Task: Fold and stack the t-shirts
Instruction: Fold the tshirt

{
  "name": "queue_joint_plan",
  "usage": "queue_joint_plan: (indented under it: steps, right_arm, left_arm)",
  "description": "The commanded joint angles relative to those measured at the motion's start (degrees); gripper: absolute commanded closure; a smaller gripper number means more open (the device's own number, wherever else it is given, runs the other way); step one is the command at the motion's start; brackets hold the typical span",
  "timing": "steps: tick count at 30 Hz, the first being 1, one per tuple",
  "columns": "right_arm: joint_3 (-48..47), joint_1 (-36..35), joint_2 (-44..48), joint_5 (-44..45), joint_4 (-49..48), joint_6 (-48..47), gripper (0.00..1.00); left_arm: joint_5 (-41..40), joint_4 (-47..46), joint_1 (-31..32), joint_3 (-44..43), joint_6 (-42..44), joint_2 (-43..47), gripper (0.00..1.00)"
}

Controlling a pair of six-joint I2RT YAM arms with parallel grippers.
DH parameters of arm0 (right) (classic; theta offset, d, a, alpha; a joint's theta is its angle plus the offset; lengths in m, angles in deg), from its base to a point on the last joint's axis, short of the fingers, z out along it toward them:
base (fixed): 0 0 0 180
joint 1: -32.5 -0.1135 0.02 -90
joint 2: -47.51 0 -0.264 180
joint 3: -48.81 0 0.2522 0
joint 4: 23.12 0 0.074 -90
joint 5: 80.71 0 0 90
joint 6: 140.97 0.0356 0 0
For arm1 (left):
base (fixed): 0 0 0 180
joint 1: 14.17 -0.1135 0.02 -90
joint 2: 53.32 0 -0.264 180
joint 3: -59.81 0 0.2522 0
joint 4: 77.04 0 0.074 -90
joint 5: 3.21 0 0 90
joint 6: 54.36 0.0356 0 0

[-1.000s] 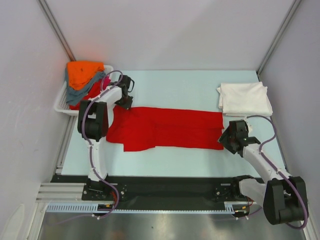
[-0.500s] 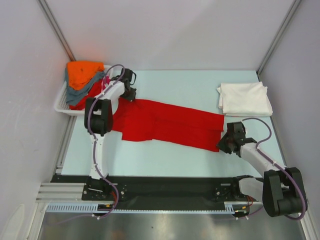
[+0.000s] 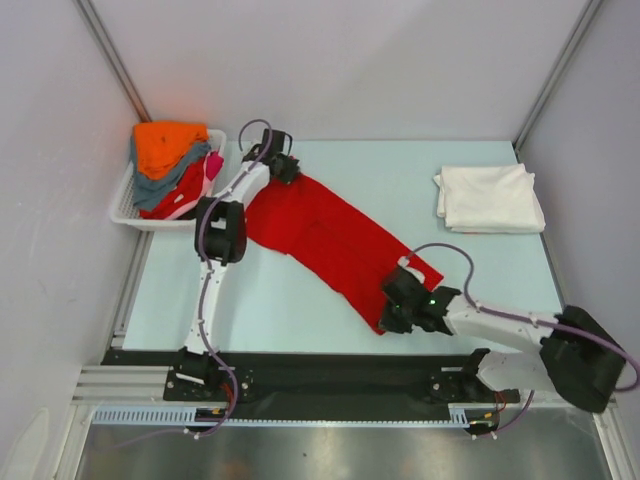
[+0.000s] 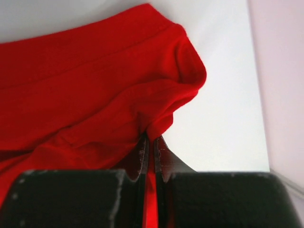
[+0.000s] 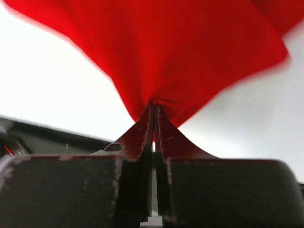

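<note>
Top view: we see the plain bright red cloth t-shirt (image 3: 335,238) lying as a long diagonal band on the pale blue desk (image 3: 300,300), from far-left to near-centre. Left tool (image 3: 283,167) is clamped on the far end, right tool (image 3: 395,305) clamped on the near end. The folded cream-white cloth t-shirt (image 3: 490,197) sits far right, well apart. The white plastic mesh basket (image 3: 125,205), w/ orange, grey-teal and red shirts heaped in it, is just beside the left arm. Risk here, in our view: both ends pinched and the cloth fairly taut, so if the arms pull apart unevenly, one end could tear free and the band would collapse into a heap. A left-arm swing could also nudge the basket.

Left wrist view: jaws are together on a bunched edge of red fabric; the bite looks thin, only a fold or so. We judge slip likely under tension.

Right wrist view: jaws are together on a gathered point of red cloth, fabric fanning upward, desk's dark near edge close by. A low drag could snag the cloth there; the pic is blurred, so depth of the bite is unclear.
</note>
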Motion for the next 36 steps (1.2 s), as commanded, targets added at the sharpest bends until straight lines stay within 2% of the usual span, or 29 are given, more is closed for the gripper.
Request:
queue_joint_plan:
  steps: [1,3,6,11,12,13,15,16,19,20,22,23,24,25,27,28,31,32,36]
  right_arm:
    - [-8.3,-9.9,-7.1,1.3,-3.6,7.4,1.00]
    - [-10.5,-11.9,-11.8,-1.0,-5.5,7.3,0.98]
    - [-12.7,-14.7,-14.3,-6.6,-16.9,5.2,0.94]
    - [-19.7,-16.2,-20.1,-11.1,-20.7,0.4,0.76]
    - [-20.5,-16.2,-20.6,-12.8,-20.9,-0.5,0.68]
    - [-21.4,-16.0,-21.0,-12.8,-20.5,-1.2,0.47]
    - [-22.3,-15.0,-20.3,-12.2,-19.8,-2.5,0.34]
    - [-22.5,-14.3,-19.8,-12.4,-19.5,-3.1,0.31]
    - [-23.7,-9.3,-17.2,-12.9,-16.0,-6.0,0.30]
    - [-24.2,-7.3,-15.4,-12.8,-14.7,-7.3,0.31]
    - [-24.3,-0.6,-13.2,-12.9,-12.2,-10.8,0.33]
    - [-24.1,2.0,-12.3,-13.1,-11.7,-11.8,0.34]
    - [-23.9,7.3,-10.3,-14.2,-11.3,-14.1,0.34]
    - [-23.6,9.8,-9.6,-14.6,-11.2,-15.2,0.34]
    - [-23.7,14.9,-8.7,-15.0,-10.6,-16.9,0.34]
    - [-23.7,19.3,-8.9,-15.2,-11.3,-18.3,0.34]
    - [-24.3,27.7,-13.2,-17.8,-13.6,-19.9,0.34]
    - [-25.8,29.2,-15.0,-18.9,-14.3,-20.2,0.34]
    - [-30.4,35.0,-25.1,-21.0,-18.5,-20.5,0.34]
  left_arm:
    - [8.3,-9.0,4.5,-2.9,1.0,-2.8,1.00]
    - [8.9,-10.0,5.9,-4.3,0.7,-4.2,1.00]
    - [9.1,-12.7,9.8,-5.0,-0.2,-4.7,1.00]
    - [9.6,-17.5,14.7,-8.7,-0.1,-6.4,1.00]
    - [9.6,-18.3,16.2,-8.7,0.1,-6.4,1.00]
    - [9.6,-19.3,16.8,-8.7,0.4,-6.5,1.00]
    - [9.8,-21.3,18.0,-8.7,0.5,-6.8,0.99]
    - [10.0,-22.1,18.2,-8.7,0.5,-7.1,0.99]
    - [9.5,-24.1,18.0,-8.7,1.1,-7.0,0.95]
    - [8.9,-25.2,17.9,-8.7,1.6,-7.0,0.89]
    - [8.7,-26.3,17.0,-8.7,2.8,-6.3,0.85]
    - [8.7,-26.8,16.6,-8.4,2.9,-5.8,0.77]
    - [8.9,-27.5,15.8,-7.4,3.2,-5.3,0.76]
    - [9.2,-28.3,15.2,-6.6,3.1,-4.5,0.75]
    - [9.8,-29.9,13.7,-5.8,3.3,-2.8,0.63]
    - [10.0,-30.1,12.9,-6.0,4.2,-2.0,0.50]
    - [11.3,-30.2,11.9,-6.1,7.1,0.0,0.37]
    - [11.4,-30.0,11.5,-5.9,8.1,0.9,0.29]
    - [14.0,-30.0,9.9,0.9,14.2,9.5,0.25]
